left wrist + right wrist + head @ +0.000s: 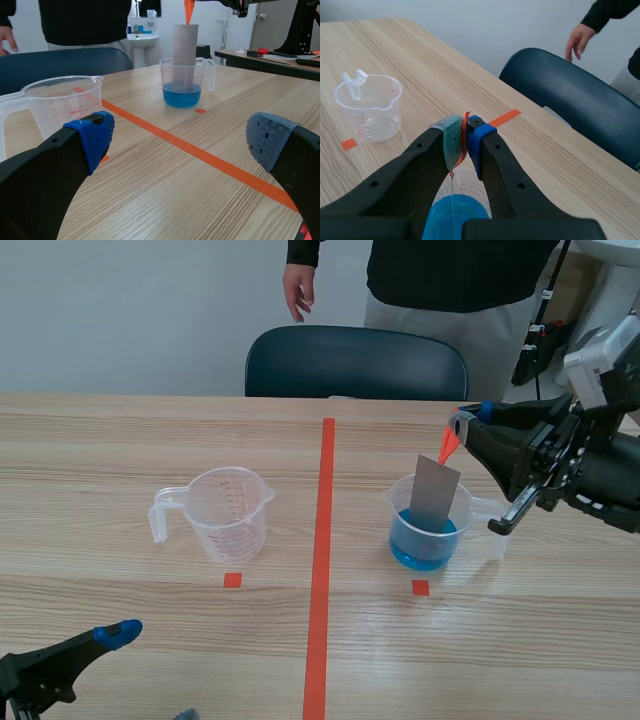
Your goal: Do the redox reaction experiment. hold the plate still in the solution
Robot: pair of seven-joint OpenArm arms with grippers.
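A pale wooden table (120, 440) is split by an orange-red tape line (322, 560) running from its near edge to its far edge. Right of the line, about midway between those edges, stands a clear measuring cup (400, 502) holding a shallow pool of blue solution (415, 552). A thin grey plate (434, 495) stands almost upright in the cup, its lower end in the blue liquid and its upper half above the rim. An orange tab (449, 446) is fixed to the plate's top. The right gripper (458, 430), coming in from the table's right edge, has its jaws pinched narrowly on that tab and does not touch the plate itself. Left of the line sits an empty measuring cup (228, 512). The left gripper (180, 135) rests low over the near left corner with its jaws wide apart, holding nothing. Beyond the far edge are a dark chair (355, 360) and a person's hand (298, 290). The likely risk is that the plate hangs from a small, flexible tab, so any tremor in the arm could make it swing, knock the light cup's rim and tip or slide the cup. If the tab slips through the pads, the plate would drop and splash. Upward drift would lift it clear of the solution.
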